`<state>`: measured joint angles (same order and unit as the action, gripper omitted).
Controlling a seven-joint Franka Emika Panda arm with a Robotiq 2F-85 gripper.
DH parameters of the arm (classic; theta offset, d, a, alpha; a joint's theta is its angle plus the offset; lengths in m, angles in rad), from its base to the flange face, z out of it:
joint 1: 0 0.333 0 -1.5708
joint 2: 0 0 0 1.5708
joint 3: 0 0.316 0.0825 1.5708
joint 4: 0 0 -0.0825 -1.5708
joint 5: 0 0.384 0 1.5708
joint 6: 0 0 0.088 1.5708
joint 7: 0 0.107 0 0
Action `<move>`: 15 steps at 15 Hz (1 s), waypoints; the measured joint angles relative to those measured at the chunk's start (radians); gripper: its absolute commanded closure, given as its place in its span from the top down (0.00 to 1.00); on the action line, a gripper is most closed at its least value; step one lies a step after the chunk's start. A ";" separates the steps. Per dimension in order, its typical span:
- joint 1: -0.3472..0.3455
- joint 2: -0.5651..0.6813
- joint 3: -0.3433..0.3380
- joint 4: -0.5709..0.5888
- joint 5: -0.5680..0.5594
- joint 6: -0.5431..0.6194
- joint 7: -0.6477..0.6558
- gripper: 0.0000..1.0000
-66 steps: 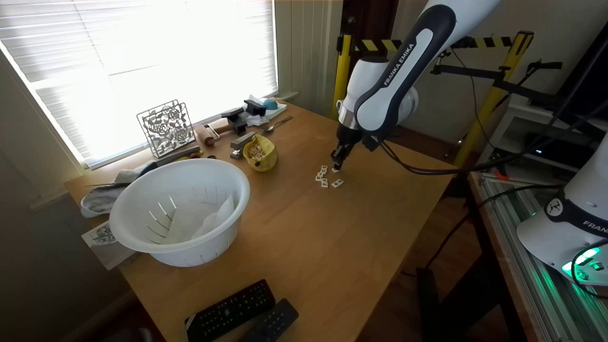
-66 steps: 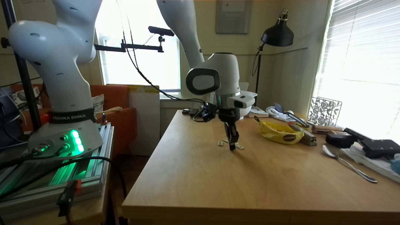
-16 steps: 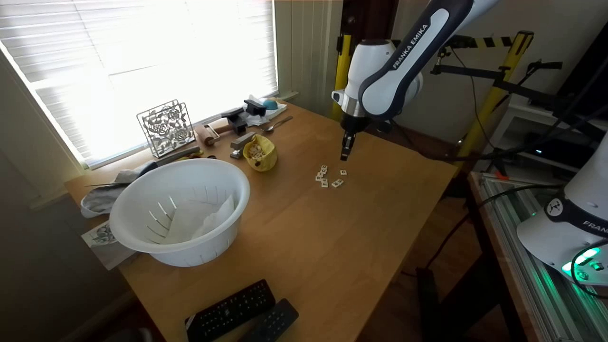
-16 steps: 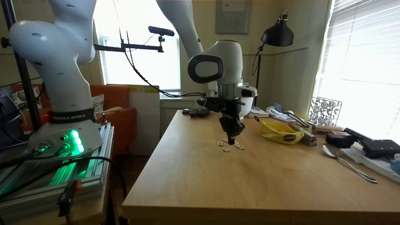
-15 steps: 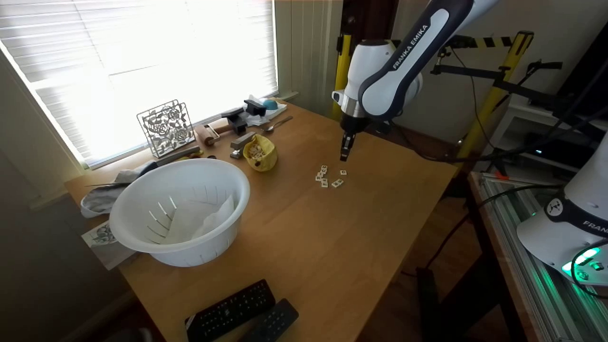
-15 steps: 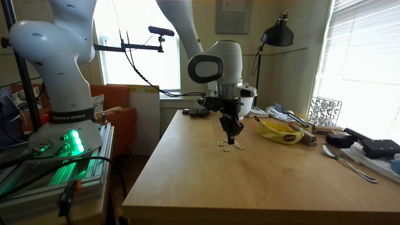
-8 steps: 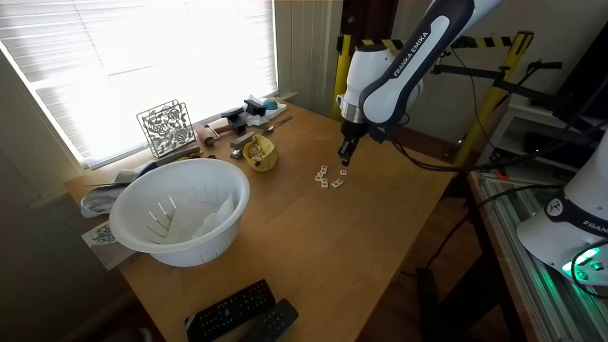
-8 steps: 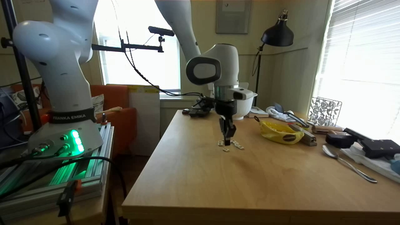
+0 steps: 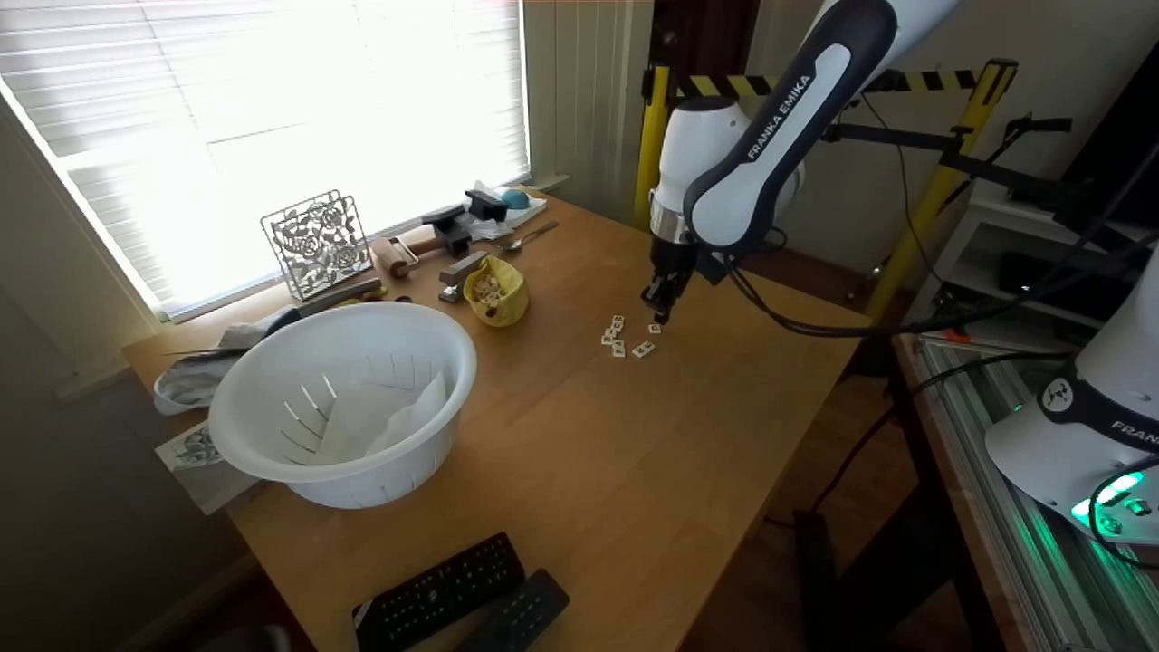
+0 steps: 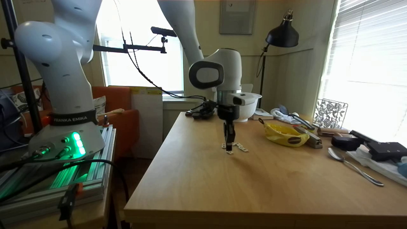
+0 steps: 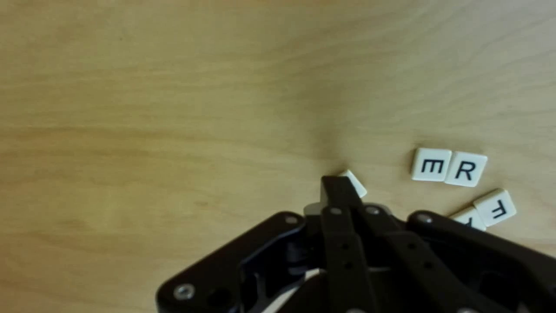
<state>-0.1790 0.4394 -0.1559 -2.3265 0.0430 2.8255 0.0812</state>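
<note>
My gripper (image 11: 341, 187) is shut, its black fingertips together with nothing visible between them. It is just above a lone white letter tile (image 11: 356, 184) and hides most of it; whether they touch I cannot tell. The gripper also shows pointing down in both exterior views (image 9: 662, 317) (image 10: 229, 149), with the lone tile by its tips (image 9: 655, 329) (image 10: 229, 153). In the wrist view, an E tile (image 11: 431, 164) and an R tile (image 11: 466, 169) lie side by side to the right. An F tile (image 11: 495, 208) and a partly hidden tile (image 11: 470, 218) lie below them.
A yellow banana-shaped pouch (image 9: 509, 308) holds more tiles. A white basket (image 9: 389, 480), dark remotes (image 9: 444, 589) and a metal napkin holder (image 9: 317, 244) stand on the table. A spoon (image 10: 356, 168) and a grey metal bar (image 10: 310, 138) lie near the window side.
The gripper was low at the lone tile, then rose clear and has come down again near it. The tile has shifted slightly from its earlier spot.
</note>
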 measured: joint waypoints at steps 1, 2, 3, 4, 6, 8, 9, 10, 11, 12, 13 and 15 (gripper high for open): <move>0.000 0.003 0.001 0.000 0.001 0.001 0.006 0.00; 0.000 0.005 0.002 0.000 0.004 0.002 0.009 0.00; 0.000 0.007 0.004 0.000 0.009 0.005 0.010 0.00; 0.000 0.009 0.006 0.000 0.014 0.008 0.011 0.00; -0.001 0.015 0.012 0.000 0.025 0.015 0.011 0.00; -0.002 0.022 0.019 0.000 0.035 0.023 0.010 0.00; -0.004 0.025 0.022 0.000 0.038 0.029 0.010 0.00; -0.005 0.026 0.025 0.000 0.040 0.034 0.010 0.00; -0.006 0.026 0.027 0.000 0.042 0.037 0.010 0.00; -0.009 0.027 0.029 0.000 0.043 0.040 0.010 0.00; -0.014 0.027 0.034 0.001 0.045 0.040 0.008 0.00; -0.035 0.027 0.056 0.002 0.058 0.040 -0.014 0.00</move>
<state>-0.2145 0.4662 -0.0995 -2.3243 0.1007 2.8660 0.0674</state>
